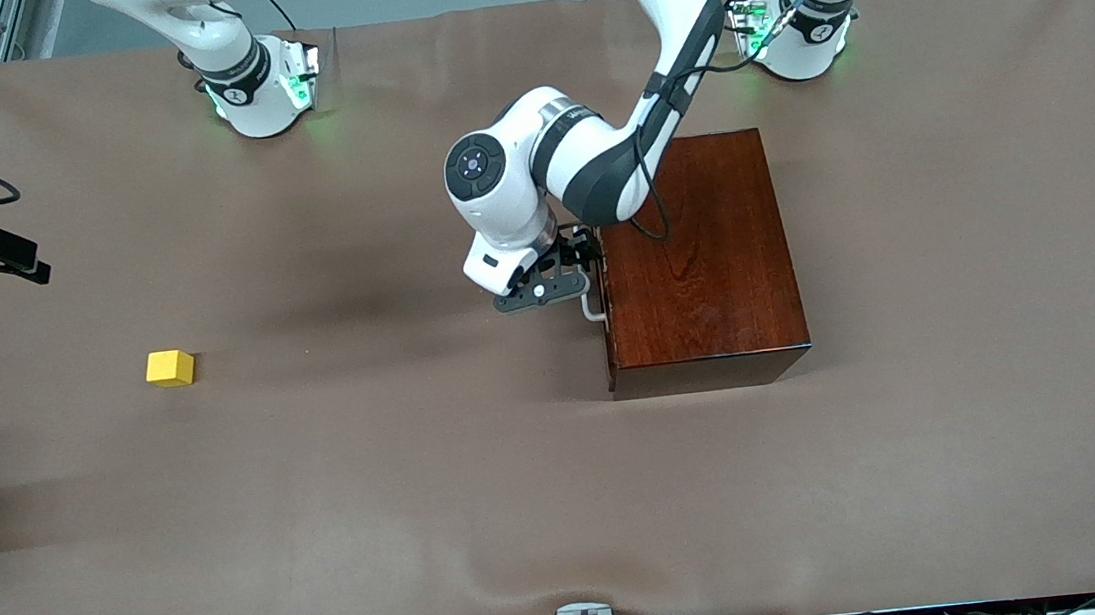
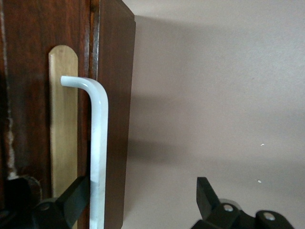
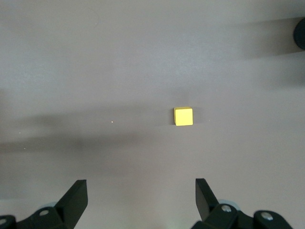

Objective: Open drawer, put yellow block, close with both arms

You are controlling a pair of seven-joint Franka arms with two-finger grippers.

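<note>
Yellow block (image 1: 171,368) — small plain cube, drawer (image 1: 605,307) shut

White jointed arms (image 1: 673,44), dark grey joint bands, black cables along links, green-lit bases (image 1: 266,98), round blue-lit wrist cap, black two-finger grippers, silver screws.

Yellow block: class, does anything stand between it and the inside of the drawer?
Yes. The drawer is shut inside the wooden box. Bare table separates the yellow block from it; the left gripper is open around the handle.
</note>
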